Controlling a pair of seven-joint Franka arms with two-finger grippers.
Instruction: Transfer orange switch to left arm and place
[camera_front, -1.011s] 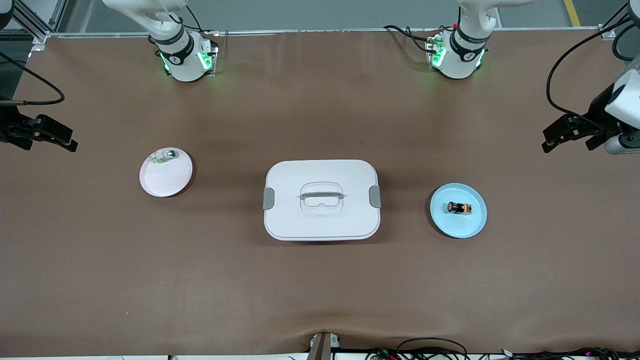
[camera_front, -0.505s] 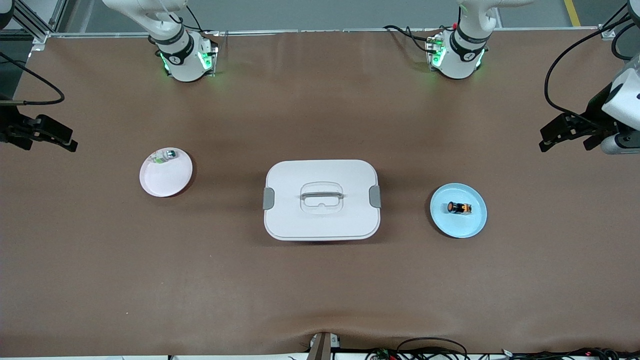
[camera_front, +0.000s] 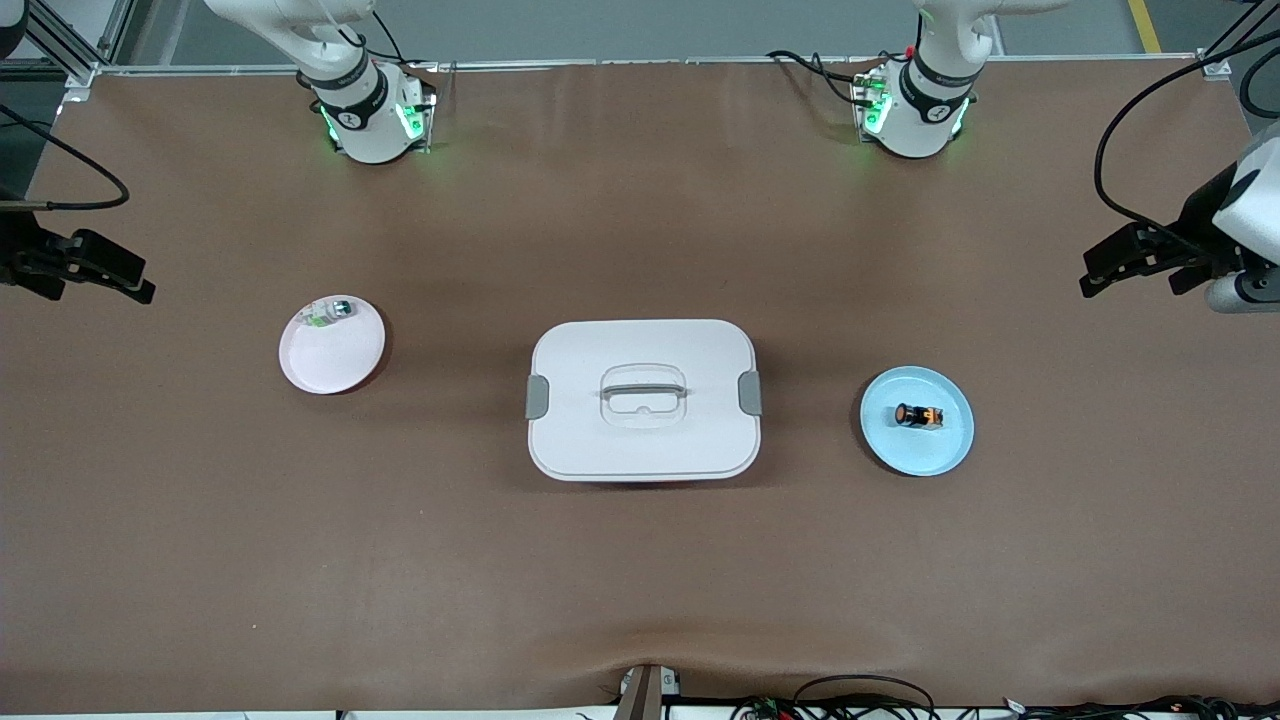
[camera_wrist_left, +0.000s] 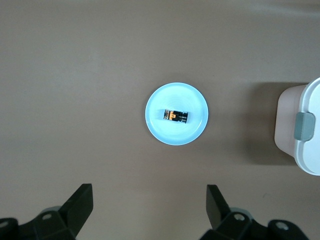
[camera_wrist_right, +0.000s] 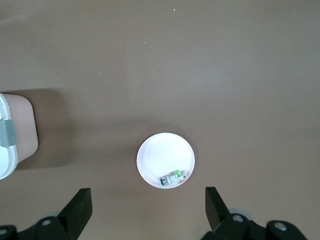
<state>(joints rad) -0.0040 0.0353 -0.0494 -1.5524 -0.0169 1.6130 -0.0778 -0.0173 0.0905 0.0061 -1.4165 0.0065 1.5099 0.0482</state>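
A: Two plates, one box between them. Where does the orange switch sit?

B: On the blue plate, toward the left arm's end of the counter. It lies on its side, and its long axis runs along the counter's length, orange end pointing away from the box.

A: And the left gripper?

B: Up in the air over the counter's edge at that same end, jaws spread wide and holding nothing. In the left wrist view the switch sits on the plate well ahead of the gripper, roughly centred between the two fingers, so I'd judge the coming move is a plain advance and descent.

A: Would the fingers close across it properly?

B: Seemingly not as they stand: their gap runs along the switch's long axis, so a wrist turn would probably help. The part is tiny in view, so I'm hedging on that.

A: The right gripper?

B: Waiting over the counter's edge at the right arm's end, jaws open too, empty. Its wrist view shows the pink plate with a small green-and-clear part in it, and a corner of the box.

A: So which arm goes first?

B: The left one; it is far nearer the switch, with the box between the switch and the right arm
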